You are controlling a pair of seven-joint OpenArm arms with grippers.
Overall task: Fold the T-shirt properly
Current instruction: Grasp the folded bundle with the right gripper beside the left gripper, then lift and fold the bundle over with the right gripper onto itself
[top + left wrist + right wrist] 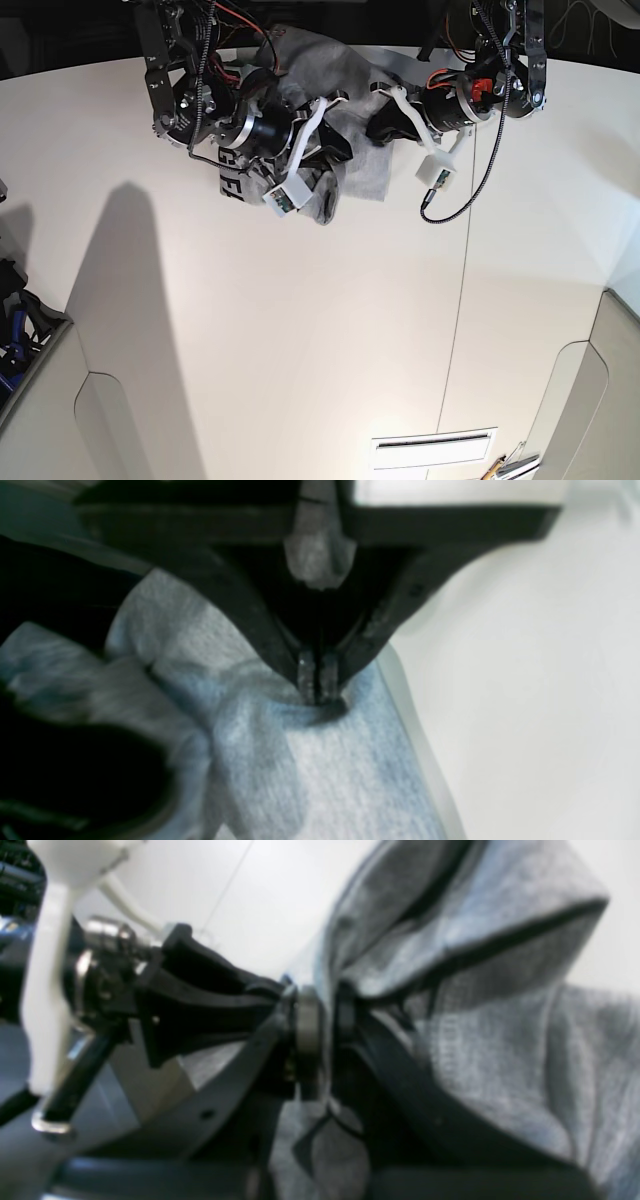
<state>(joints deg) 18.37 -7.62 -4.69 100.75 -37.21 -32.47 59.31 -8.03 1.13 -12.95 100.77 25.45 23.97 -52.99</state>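
Note:
The light heather-grey T-shirt (365, 175) lies bunched at the far edge of the white table, between my two arms. Black lettering (228, 178) shows on a fold at its left. In the left wrist view, my left gripper (317, 692) is shut on a pinch of the grey fabric (340, 770), well above the table. In the right wrist view, my right gripper (325, 1025) is shut on a fold of the shirt (500, 1055), which drapes over its fingers. In the base view, the left gripper (380, 128) and the right gripper (335, 150) sit close together on the cloth.
The white table (300, 330) has a seam line (458, 300) running front to back. A black cable (480, 185) loops down from the left arm. A white vent plate (432, 448) sits near the front edge. Dark gear (18, 320) lies off the left side.

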